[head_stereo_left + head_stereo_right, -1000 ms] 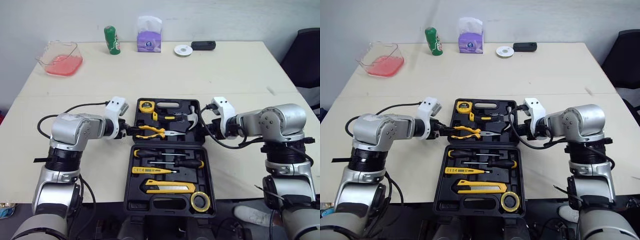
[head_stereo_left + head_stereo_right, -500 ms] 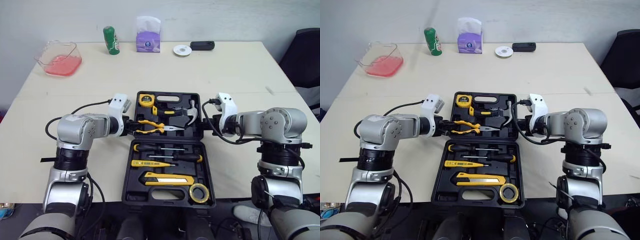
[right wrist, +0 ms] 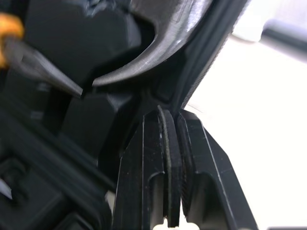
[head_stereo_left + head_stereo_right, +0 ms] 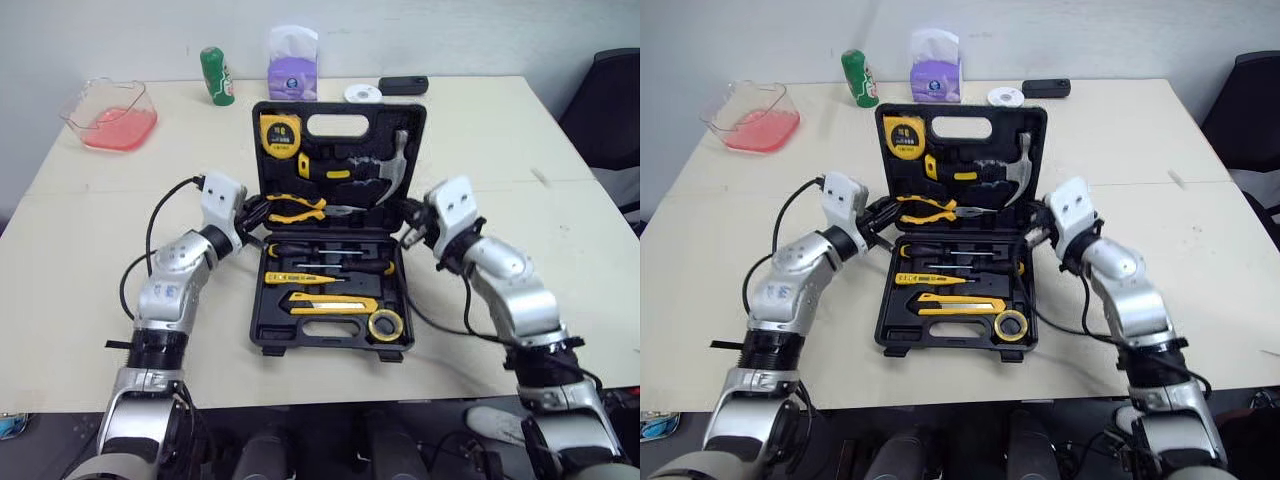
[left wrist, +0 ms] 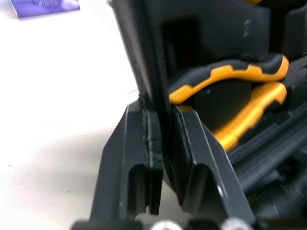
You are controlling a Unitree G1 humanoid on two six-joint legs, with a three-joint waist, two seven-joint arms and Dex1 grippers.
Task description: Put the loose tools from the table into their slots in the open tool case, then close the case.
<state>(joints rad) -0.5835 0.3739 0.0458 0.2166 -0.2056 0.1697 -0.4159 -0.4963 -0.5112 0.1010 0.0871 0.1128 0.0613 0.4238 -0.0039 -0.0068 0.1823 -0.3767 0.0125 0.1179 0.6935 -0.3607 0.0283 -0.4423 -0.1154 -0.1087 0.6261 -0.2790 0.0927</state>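
Lid (image 4: 340, 150) edges deep between fingers (image 5: 129, 143)

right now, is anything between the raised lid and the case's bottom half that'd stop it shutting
Nothing loose shows across the base rim; tools sit in slots. But the left hand and right hand pinch the lid by its side edges, each with a finger inside.

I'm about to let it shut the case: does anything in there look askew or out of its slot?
Nothing stands out. The pliers, hammer and tape measure sit in the lid; screwdrivers, knife and tape roll lie in the base. The left tool and right tool each pinch a side edge of the lid.
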